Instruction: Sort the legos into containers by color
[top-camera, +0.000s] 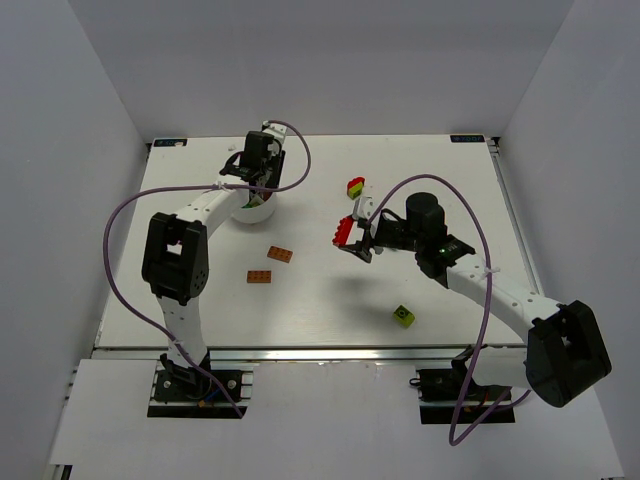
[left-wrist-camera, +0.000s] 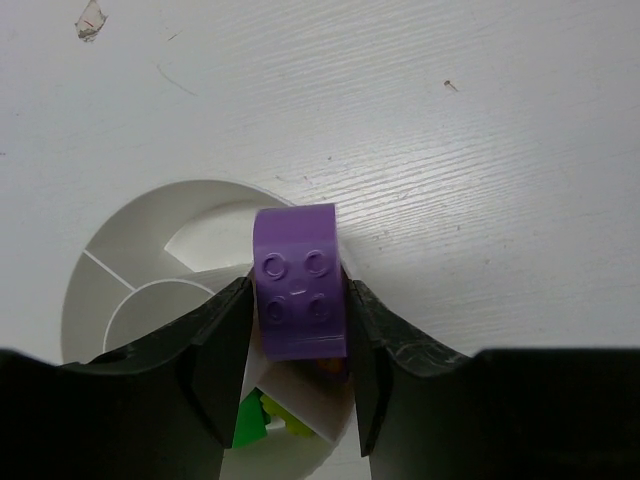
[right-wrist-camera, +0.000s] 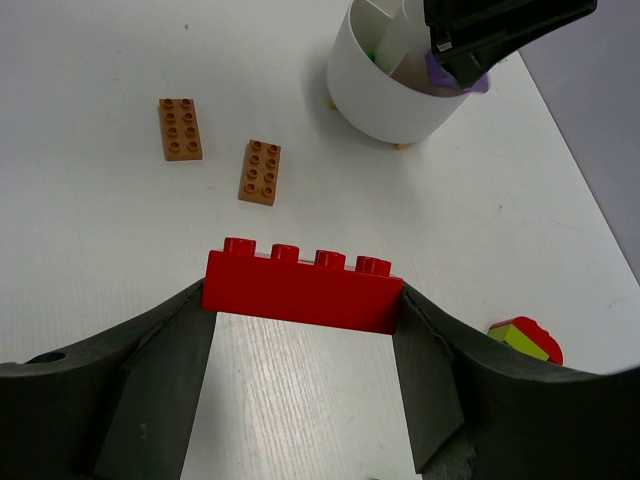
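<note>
My left gripper hangs over the white divided dish, opening around a purple brick with its studs facing the camera. Below it, a green cube and a lime piece lie in one compartment. My right gripper is shut on a red brick, gripped by its ends and held above the table near the middle. Two orange plates lie flat on the table. A lime-green block sits front right. A red-yellow-green piece lies behind the right gripper.
The dish stands at the back left on small feet. Purple cables loop off both arms. White walls close in the table on the left, back and right.
</note>
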